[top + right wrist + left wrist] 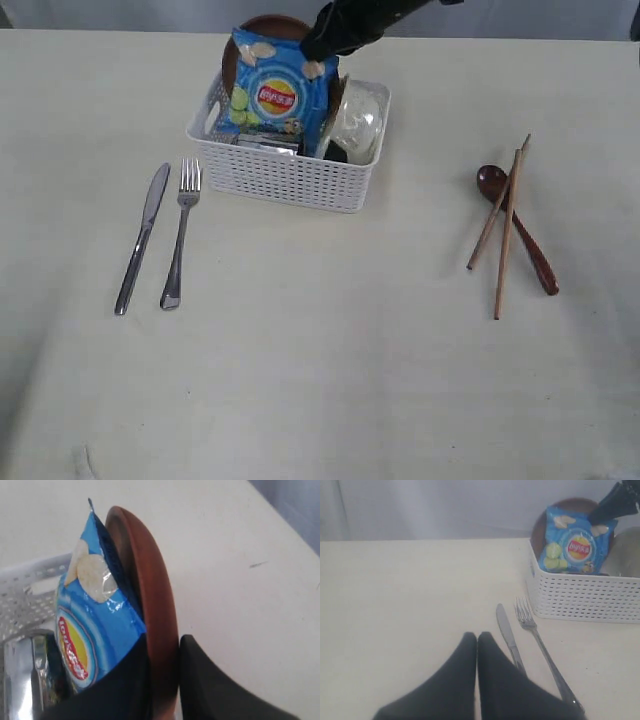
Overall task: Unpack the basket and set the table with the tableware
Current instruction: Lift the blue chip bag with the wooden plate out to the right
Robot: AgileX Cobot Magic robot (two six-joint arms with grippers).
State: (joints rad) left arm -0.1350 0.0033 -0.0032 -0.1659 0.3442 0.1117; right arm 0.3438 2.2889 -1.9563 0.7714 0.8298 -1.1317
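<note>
The white basket (290, 180) stands at the back of the table (320, 380). In it the brown plate (275, 25) stands on edge behind a blue snack packet (277, 95), with the off-white bowl (358, 120) on its side and a steel cup (25, 675) beside them. My right gripper (165, 645) is shut on the plate's rim (150, 580), one finger on each face, and reaches in from above (315, 45). Knife (142, 238) and fork (180, 235) lie left of the basket. The red spoon (535, 262) and two chopsticks (505, 230) lie at the right. My left gripper (477, 637) is shut, empty, well above the table.
The packet (95, 620) leans against the plate's front face, touching the inner finger. The basket wall (585, 597) stands just beyond the fork (535, 635). A grey curtain hangs behind the table's far edge.
</note>
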